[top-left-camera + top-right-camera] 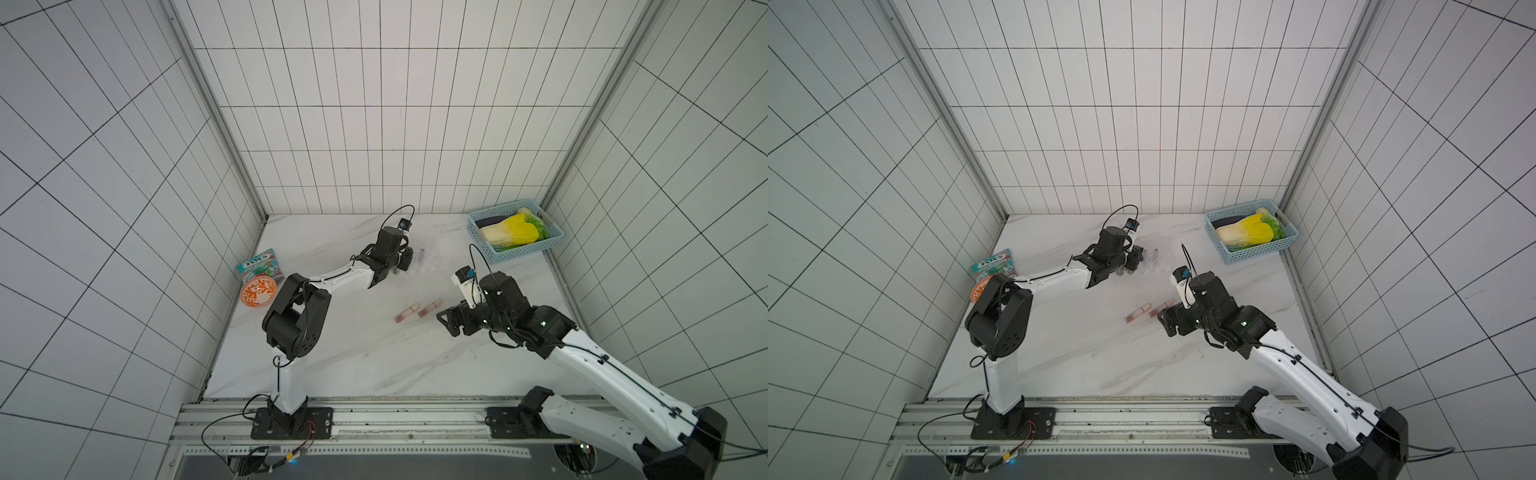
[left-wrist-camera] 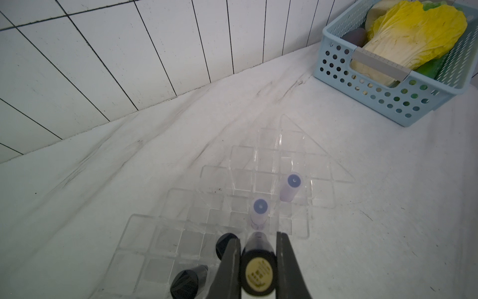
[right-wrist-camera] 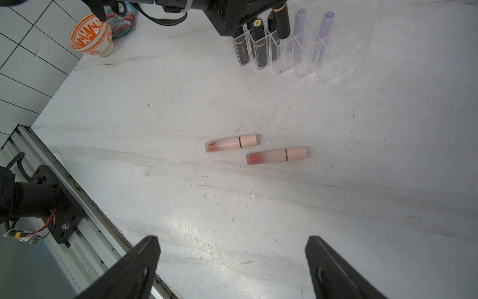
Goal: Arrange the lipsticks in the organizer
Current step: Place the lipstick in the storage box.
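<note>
I am working over the marble table (image 1: 353,365), with the left arm reaching to the far middle and the right arm hanging over the near right. The blue basket (image 1: 490,253) is sitting far right and the bowl (image 1: 257,293) at the left edge; neither is part of this job.

The organizer (image 2: 258,160) is standing at the far middle, clear and hard to pick out against the marble. The left gripper (image 2: 258,240) is hovering over its left end, clamping a black tube (image 2: 258,271) upright, lower end pointing into a slot. I cannot tell how deep it is sitting. 2 more black caps (image 2: 188,282) are showing beside the jaws, and 2 lilac tubes (image 2: 291,187) are standing in slots just to the right.

The right gripper (image 3: 232,239) is hanging empty, jaws spread wide, just right of the 2 pink tubes (image 3: 231,142), which are lying flat side by side in the middle of the table, not touching.

I am judging this as the seating step for the black tube. Next I am planning to lower it until it bottoms out, spread the jaws and lift straight up so the neighbouring caps are not caught. The right arm then needs to come down across the nearer pink tube (image 3: 276,155) and close on its body.
</note>
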`<state>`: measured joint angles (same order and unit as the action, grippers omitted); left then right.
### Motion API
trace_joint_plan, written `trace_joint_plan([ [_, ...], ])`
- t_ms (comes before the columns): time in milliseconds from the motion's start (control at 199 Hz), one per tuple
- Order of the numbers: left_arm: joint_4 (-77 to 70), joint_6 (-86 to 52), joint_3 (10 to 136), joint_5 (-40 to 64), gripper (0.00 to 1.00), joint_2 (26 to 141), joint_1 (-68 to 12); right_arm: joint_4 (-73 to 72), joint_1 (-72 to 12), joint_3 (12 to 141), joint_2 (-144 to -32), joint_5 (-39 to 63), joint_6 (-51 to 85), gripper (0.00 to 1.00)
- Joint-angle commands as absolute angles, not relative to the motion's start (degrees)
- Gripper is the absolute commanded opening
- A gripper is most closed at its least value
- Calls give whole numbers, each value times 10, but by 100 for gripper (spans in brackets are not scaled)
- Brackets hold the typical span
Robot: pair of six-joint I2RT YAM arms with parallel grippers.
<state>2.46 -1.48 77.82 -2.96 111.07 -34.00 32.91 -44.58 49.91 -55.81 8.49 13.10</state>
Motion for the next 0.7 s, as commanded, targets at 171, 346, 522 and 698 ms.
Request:
trace_joint_plan([
  [171,42,-10,774,-46,18,1105,-345,333,-441,515,-563,78,124,92],
  [346,42,-17,777,-46,63,1100,-345,345,-441,526,-590,67,119,91],
  [522,45,-43,743,-64,70,1031,-347,375,-443,561,-653,41,104,90],
  [698,42,-106,660,-89,70,921,-338,438,-444,614,-765,0,76,94],
])
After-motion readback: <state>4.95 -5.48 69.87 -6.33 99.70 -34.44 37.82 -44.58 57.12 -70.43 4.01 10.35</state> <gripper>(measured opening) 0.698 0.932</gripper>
